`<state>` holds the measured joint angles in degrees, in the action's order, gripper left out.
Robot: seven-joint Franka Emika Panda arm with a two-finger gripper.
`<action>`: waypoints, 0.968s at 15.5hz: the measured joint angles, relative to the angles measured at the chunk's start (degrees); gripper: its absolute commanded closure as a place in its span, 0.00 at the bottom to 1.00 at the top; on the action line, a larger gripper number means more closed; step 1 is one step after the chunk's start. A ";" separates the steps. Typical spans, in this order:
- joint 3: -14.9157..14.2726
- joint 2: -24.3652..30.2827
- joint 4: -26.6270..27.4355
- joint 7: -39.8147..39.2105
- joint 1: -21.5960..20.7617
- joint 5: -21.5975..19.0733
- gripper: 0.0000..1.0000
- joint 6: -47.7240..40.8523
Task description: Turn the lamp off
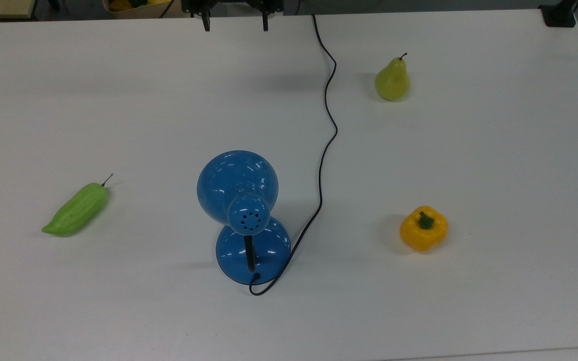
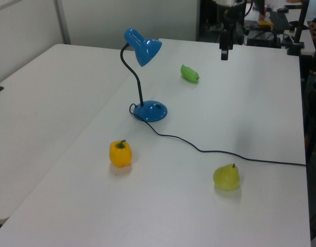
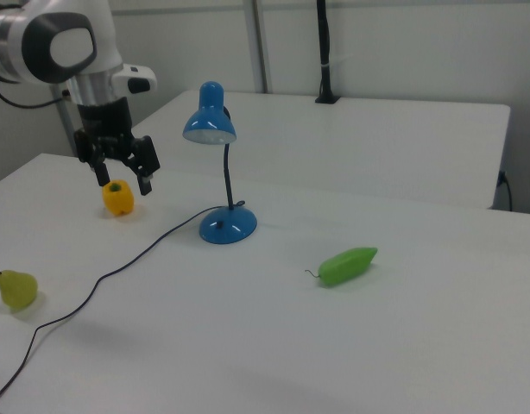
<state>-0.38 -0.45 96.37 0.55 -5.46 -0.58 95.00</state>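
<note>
The robot's gripper hangs in the air above the white table, fingers pointing down and spread apart with nothing between them. In the top view its two fingertips show at the upper edge, over the far rim of the table. From there the lamp lies well apart, toward the top view's bottom and roughly in line with the gripper. In the right view the lamp stands to the right view's right of the gripper, its round base resting on the table lower than the fingertips. The lamp is upright: a glossy blue cone shade on a curved black neck, rising from the domed blue base. In the top view the shade leans from the base toward the gripper's side of the table. A black cord leaves the base and snakes away across the table to the top view's upper edge, passing just beside the gripper on the top view's right. I see no glow under the shade, so it may already be off; I cannot tell for certain. Any further reach for the lamp would run from the gripper toward the top view's bottom and downward. A small dark spot on the base in the left view could be the switch.
</note>
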 measured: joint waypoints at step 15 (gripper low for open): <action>-0.53 0.89 -4.48 0.32 1.19 -2.58 0.00 5.22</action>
<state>-0.91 0.44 91.89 0.87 -4.28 -3.16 100.23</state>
